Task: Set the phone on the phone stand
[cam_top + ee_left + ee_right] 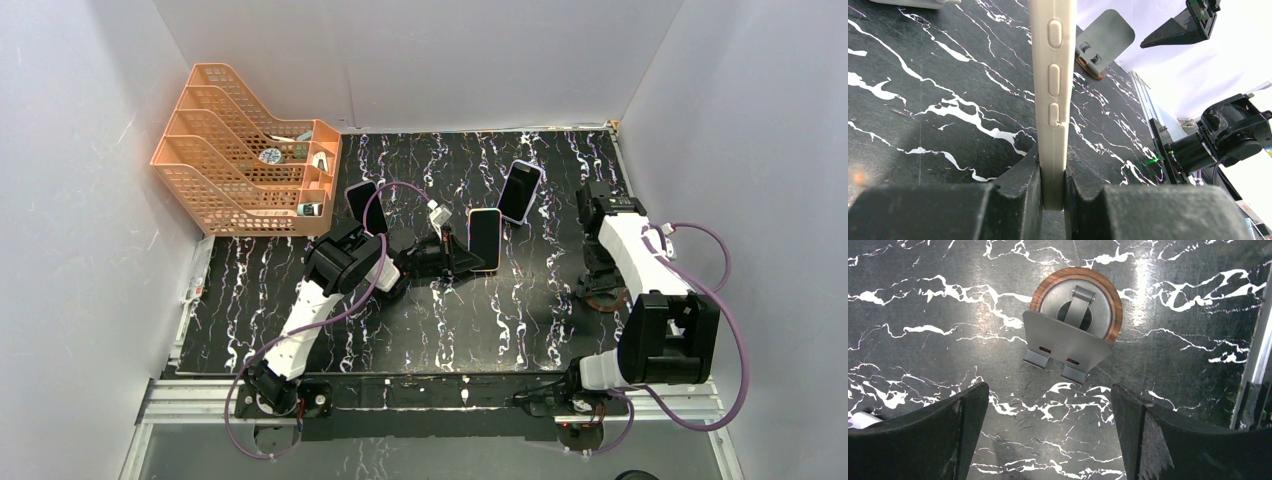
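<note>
Top view: the left gripper point(468, 262) clamps a pale-cased phone point(484, 240) flat, screen up, near the middle of the table point(520, 335). The phone stand point(603, 298) sits by the table's right edge, well apart from the phone.

Left wrist view: both fingers point(1023, 195) pinch the phone's lower edge, side buttons facing the camera.

Right wrist view: the right gripper point(1049, 392) hangs above the stand, jaws spread wide, holding nothing.

There are three phones (dark phone point(362, 203) at ten o'clock, cased phone point(484, 238) central, tilted phone point(519, 191) at two o'clock), one phone stand point(1063, 342) and one orange rack point(250, 150).
</note>
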